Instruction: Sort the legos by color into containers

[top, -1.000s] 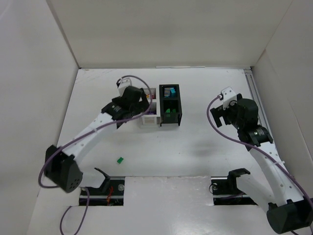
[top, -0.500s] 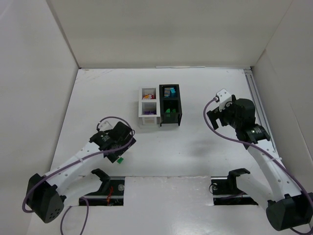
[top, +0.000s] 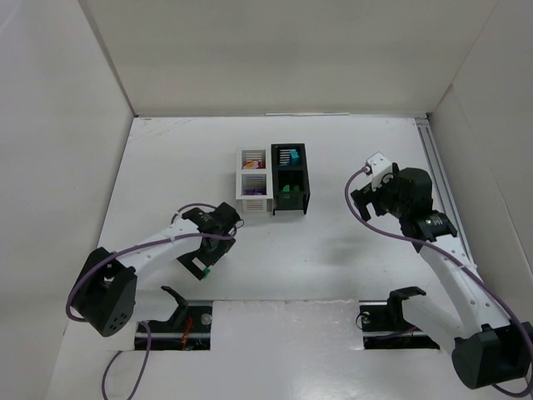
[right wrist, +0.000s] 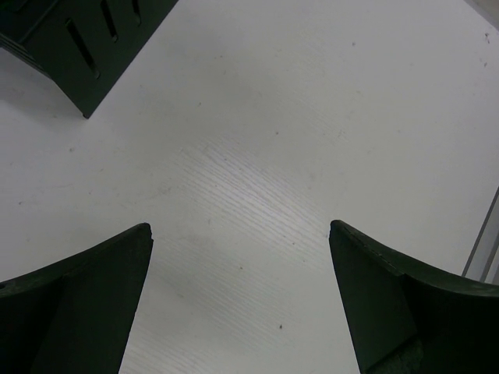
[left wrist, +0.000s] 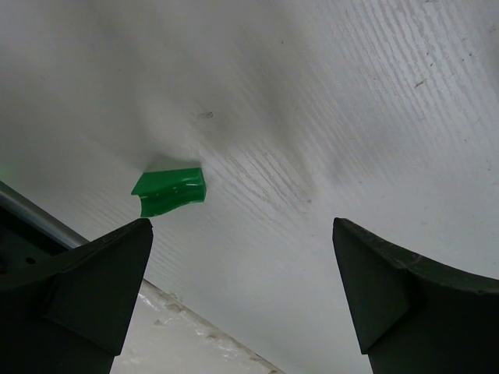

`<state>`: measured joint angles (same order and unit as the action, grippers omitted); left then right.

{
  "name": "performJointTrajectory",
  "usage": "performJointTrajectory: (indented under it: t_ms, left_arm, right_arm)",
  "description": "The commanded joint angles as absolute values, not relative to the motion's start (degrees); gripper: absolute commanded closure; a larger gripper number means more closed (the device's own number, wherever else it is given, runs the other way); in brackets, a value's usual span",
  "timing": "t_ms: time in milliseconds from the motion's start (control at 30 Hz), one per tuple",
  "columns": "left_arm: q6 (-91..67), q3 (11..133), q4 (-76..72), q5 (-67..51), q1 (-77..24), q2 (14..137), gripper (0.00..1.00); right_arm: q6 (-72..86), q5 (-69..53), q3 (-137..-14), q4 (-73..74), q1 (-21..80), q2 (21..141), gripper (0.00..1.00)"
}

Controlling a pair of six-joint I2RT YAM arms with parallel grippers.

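Observation:
A single green lego [top: 203, 272] lies on the white table near the front edge. In the left wrist view the green lego [left wrist: 168, 191] sits just ahead of the left finger. My left gripper [top: 200, 259] [left wrist: 242, 230] is open and empty, low over the table right beside it. My right gripper [top: 365, 202] [right wrist: 239, 230] is open and empty over bare table, right of the bins. The white bin [top: 252, 201] holds red and purple legos. The black bin [top: 303, 179] holds cyan legos in its far compartment and green ones in its near one; its corner shows in the right wrist view [right wrist: 86, 47].
The table's front edge with a lighter strip [left wrist: 179, 343] runs just below the green lego. White walls enclose the table on the left, back and right. A rail [top: 435, 167] runs along the right side.
My left arm has swung from the bins back to the front of the table and now hovers at the green lego. The right arm has hardly moved.

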<state>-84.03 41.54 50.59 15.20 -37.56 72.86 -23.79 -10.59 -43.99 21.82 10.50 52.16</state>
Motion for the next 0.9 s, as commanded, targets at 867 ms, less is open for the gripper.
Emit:
performJointTrajectory:
  t_ms: [867]
  left_arm:
    - [-73.4, 51.3, 49.3, 32.4, -34.4, 56.1, 0.0]
  right_arm:
    - [-33.9, -17.9, -42.1, -0.2, 46.2, 66.3, 0.0]
